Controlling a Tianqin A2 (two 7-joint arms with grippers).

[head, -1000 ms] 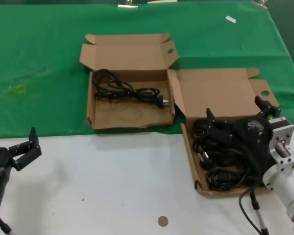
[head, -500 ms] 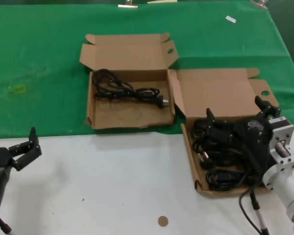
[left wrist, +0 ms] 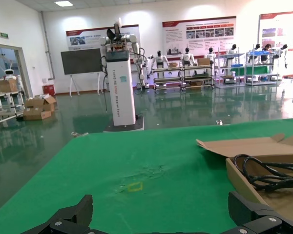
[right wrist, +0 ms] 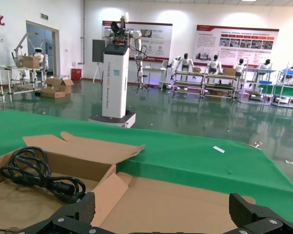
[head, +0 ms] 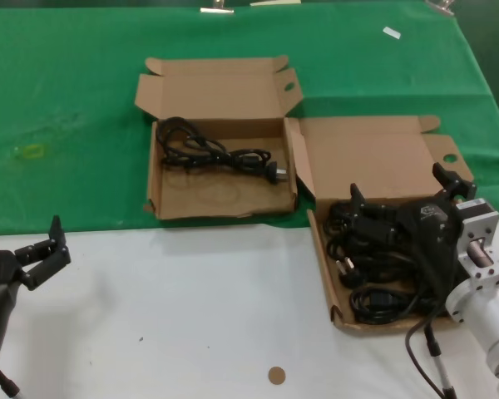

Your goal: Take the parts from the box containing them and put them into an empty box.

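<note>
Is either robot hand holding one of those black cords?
No. The right gripper hangs open over the black coiled cords; the left gripper is open, empty.

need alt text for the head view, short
The right tool hangs open over a brown cardboard box piled with black coiled power cords. A second cardboard box on green cloth holds one cord; the left tool waits open.

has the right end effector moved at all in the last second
No. The right end effector sits at the same spot over the right box's cords, judged against the box's lid.
</note>
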